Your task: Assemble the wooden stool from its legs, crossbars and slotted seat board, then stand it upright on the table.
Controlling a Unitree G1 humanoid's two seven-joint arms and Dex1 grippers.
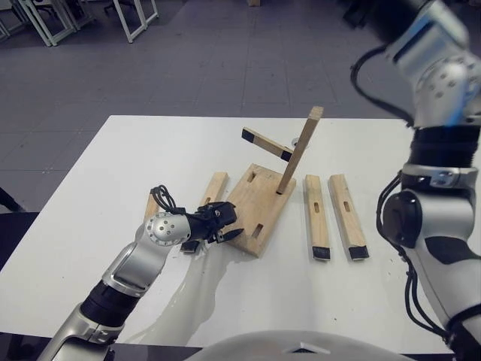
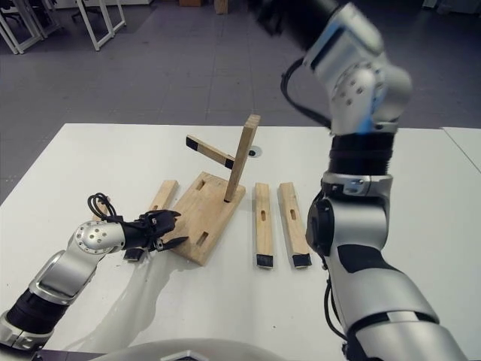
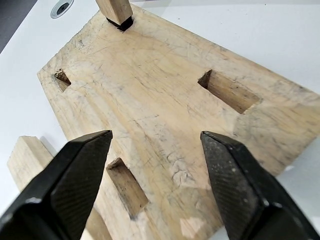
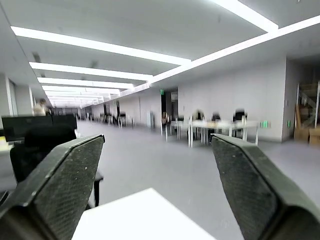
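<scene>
- Left claw [image 1: 228,232] gapes wide at the near edge of the board [image 1: 252,203], which lies flat on the desk [image 1: 113,165].
- Right claw [image 4: 157,145] gapes wide, raised above the desk.
- Risk: jolting the board may topple the leaning leg [image 1: 299,154].

We find the seat board [image 1: 255,209] lying flat mid-table [image 1: 113,165]. An upright leg [image 1: 299,150] stands in its far right slot, and a crossbar [image 1: 267,143] juts left from that leg. To the board's right lie an inner leg [image 1: 316,216] and an outer leg [image 1: 348,216], side by side. Another piece [image 1: 213,189] lies just left of the board. The left gripper [image 1: 225,228] sits at the board's near left edge.
</scene>
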